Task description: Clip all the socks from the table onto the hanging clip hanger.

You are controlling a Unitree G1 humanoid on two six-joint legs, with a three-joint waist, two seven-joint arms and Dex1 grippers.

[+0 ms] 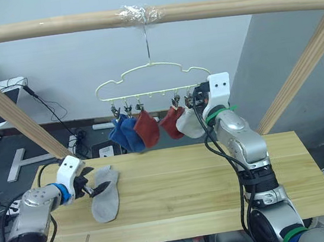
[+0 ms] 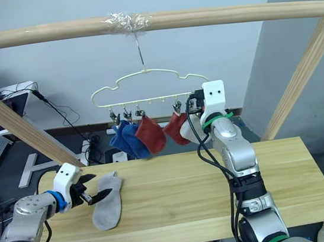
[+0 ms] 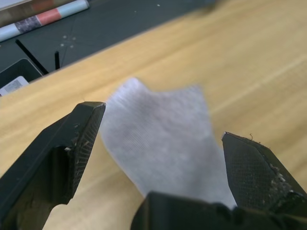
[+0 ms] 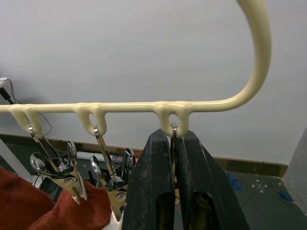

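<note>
Sock, grey [image 1: 105, 195], flat on the table's [image 1: 184, 201] left part; my left gripper [image 1: 94, 187] sits spread around its cuff, not clamped. Farther back, right gripper [image 4: 175, 158] pinched on the clip hanger's [image 1: 151, 78] end clip [image 4: 173, 132]; five socks hang there.

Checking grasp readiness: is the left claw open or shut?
Open. The left claw has its fingers spread on either side of the grey sock on the table.
</note>
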